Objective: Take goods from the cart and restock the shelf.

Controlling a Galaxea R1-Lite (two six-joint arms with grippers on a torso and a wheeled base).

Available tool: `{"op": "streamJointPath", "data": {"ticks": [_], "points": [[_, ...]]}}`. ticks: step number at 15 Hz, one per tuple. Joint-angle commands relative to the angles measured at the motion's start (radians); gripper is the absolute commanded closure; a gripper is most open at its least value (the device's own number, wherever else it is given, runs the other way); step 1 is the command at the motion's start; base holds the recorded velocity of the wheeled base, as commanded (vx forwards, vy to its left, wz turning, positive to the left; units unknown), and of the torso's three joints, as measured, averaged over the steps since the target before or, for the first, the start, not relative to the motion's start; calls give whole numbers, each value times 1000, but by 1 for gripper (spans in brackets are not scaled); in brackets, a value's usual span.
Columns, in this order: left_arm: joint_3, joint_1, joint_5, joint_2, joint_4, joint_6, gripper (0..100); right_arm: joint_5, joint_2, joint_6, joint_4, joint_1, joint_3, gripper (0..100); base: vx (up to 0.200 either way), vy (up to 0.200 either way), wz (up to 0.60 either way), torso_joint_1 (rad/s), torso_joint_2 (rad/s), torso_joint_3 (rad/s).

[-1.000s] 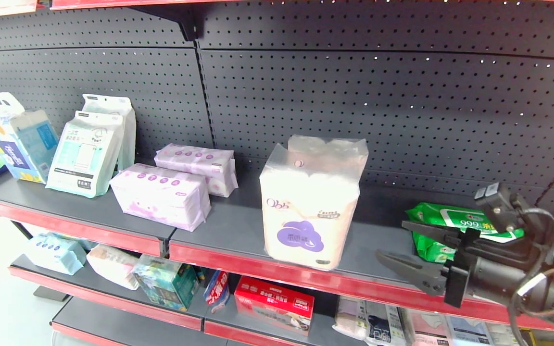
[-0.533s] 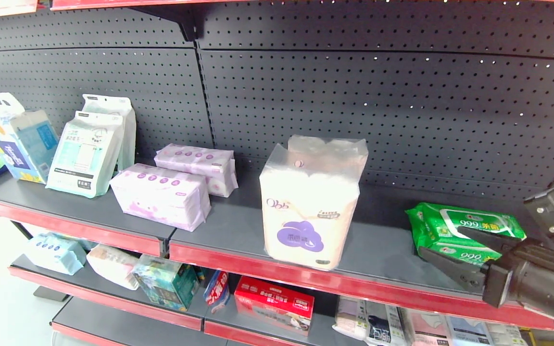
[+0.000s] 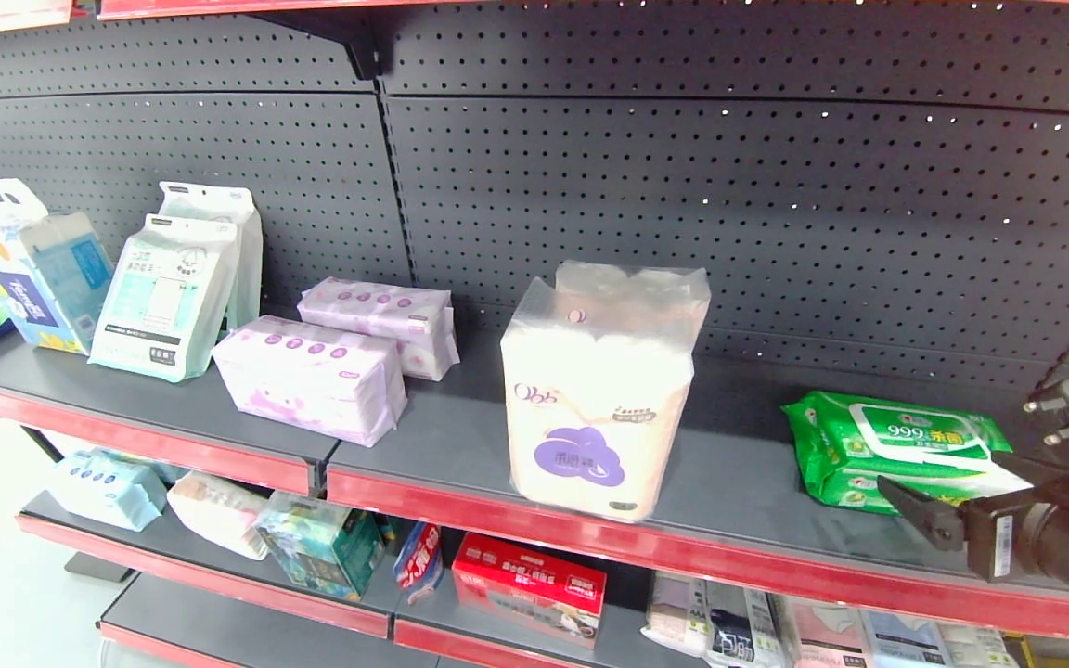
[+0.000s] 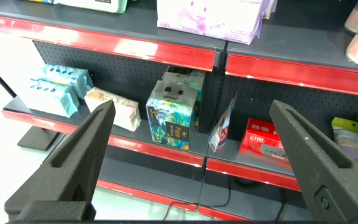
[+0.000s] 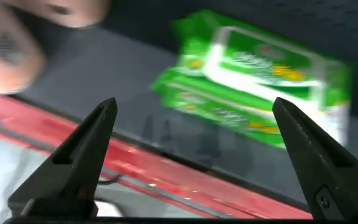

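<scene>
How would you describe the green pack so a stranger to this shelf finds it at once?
Find the dark shelf with the red front edge that bears the tall white tissue packs. Right of those packs, the green pack lies flat. It alone is bright green; its neighbours are white, purple or pale blue.

Right arm (image 3: pixel 1045 538) extended forward, jaws wide apart, empty. Left arm (image 4: pixel 73 168): jaws wide apart, empty.

Shelf (image 3: pixel 460 436) held 2 purple tissue packs (image 3: pixel 312 376) | 2 teal pouches (image 3: pixel 163 297) | 2 white tissue packs | 1 green wipes pack (image 3: pixel 896 445) | 1 red box (image 3: pixel 530 584) lay below
</scene>
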Motion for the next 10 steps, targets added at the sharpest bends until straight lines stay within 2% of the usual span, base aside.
{"op": "streamJointPath", "data": {"ticks": [1,3,6,7,10], "points": [[0,-1,0,0,0,0,0,20,-24,5,2,-51,-19,0,0,0,0,0,0,0],[0,-1,0,1,0,0,0,32,-148,22,25,-116,2,0,0,0,0,0,0,0],[0,-1,0,1,0,0,0,231,-387,12,290,-297,10,0,0,0,0,0,0,0],[0,1,0,1,0,0,0,283,-509,14,363,-340,48,0,0,0,0,0,0,0],[0,-1,0,0,0,0,0,253,-634,20,361,-307,117,0,0,0,0,0,0,0]]}}
